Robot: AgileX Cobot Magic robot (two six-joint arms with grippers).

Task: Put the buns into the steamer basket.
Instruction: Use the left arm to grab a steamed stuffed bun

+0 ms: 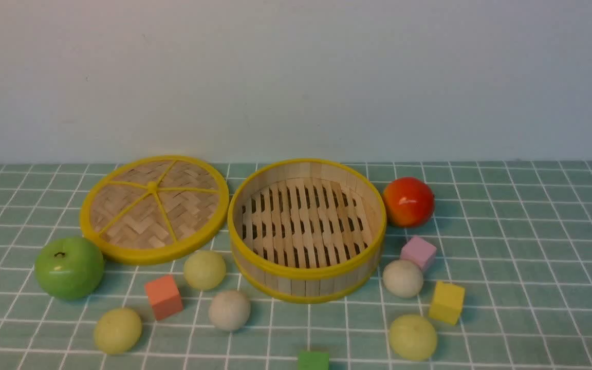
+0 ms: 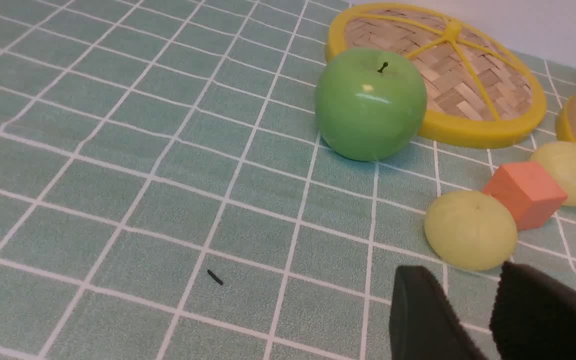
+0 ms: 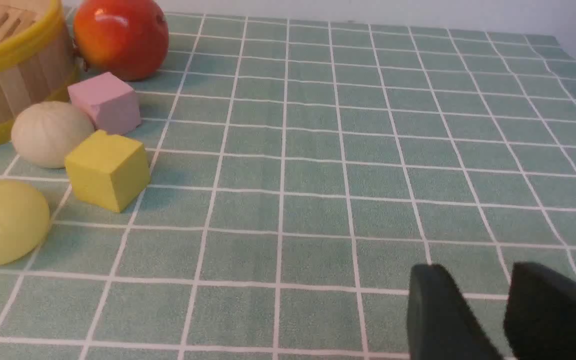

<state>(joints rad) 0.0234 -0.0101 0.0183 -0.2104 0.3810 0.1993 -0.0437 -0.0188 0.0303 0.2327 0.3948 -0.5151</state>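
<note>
steamer basket (image 1: 301,285): upright at mid table (image 1: 532,257), empty, flat lid (image 1: 154,208) just beside it on the left.
buns (image 1: 229,309): five, all on the table outside the basket; three at its left front around an orange cube (image 1: 163,296), two at its right front near the pink cube (image 1: 418,252) and yellow cube (image 1: 446,302).
left pincer (image 2: 462,274): jaws apart, holding nothing, near a yellow-green bun (image 2: 469,230).
right pincer (image 3: 475,272): jaws apart, holding nothing, over bare cloth.
</note>
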